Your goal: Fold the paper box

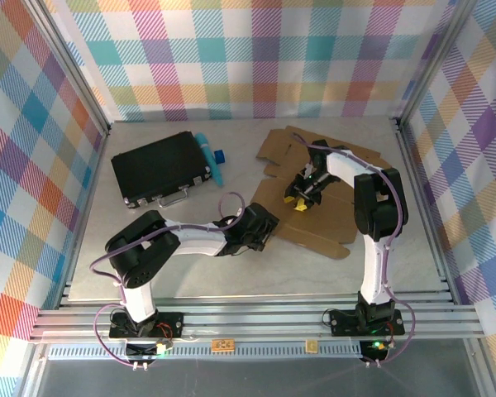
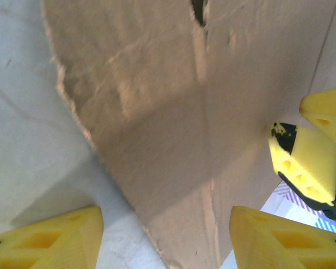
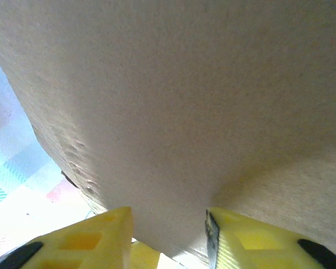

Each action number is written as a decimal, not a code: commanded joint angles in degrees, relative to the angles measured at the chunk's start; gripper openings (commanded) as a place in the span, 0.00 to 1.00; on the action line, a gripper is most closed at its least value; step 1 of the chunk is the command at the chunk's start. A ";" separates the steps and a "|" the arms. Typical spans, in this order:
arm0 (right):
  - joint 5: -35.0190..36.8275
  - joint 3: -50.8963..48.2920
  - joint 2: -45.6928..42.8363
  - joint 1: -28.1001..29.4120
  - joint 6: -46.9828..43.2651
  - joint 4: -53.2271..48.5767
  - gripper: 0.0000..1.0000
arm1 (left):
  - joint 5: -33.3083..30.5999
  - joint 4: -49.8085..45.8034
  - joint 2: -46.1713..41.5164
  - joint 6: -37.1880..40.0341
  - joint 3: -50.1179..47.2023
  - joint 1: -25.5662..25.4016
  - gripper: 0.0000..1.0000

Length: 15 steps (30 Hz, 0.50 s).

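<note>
Paper box [image 1: 324, 225] under right tool [image 1: 300, 201], beside left tool [image 2: 163, 218].

the paper box [image 3: 185, 101] lies close beneath the right gripper [image 3: 168, 238], its lower edge dipping between the two parted yellow fingertips [image 3: 95, 241].

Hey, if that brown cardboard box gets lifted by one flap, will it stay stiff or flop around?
Probably floppy at its creases: the paper box lies opened out in thin hinged panels. Likely light, so a push may slide the whole sheet. The ragged, dented edge suggests it crushes easily.
</note>
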 commanded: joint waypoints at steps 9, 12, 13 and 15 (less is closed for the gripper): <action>8.05 12.33 -3.32 -10.88 -3.96 -3.68 0.49 | -1.47 2.22 -0.47 3.28 0.57 0.55 0.61; 9.98 14.47 1.37 -13.48 -3.89 -5.32 0.50 | -1.62 4.04 0.05 3.67 0.55 0.66 0.61; 9.66 15.53 3.73 -14.22 -3.58 -6.74 0.50 | -1.69 4.88 0.31 3.76 0.32 0.81 0.62; 8.74 18.93 8.77 -14.61 -3.64 -11.28 0.49 | -1.68 7.58 1.05 3.81 -0.26 1.14 0.62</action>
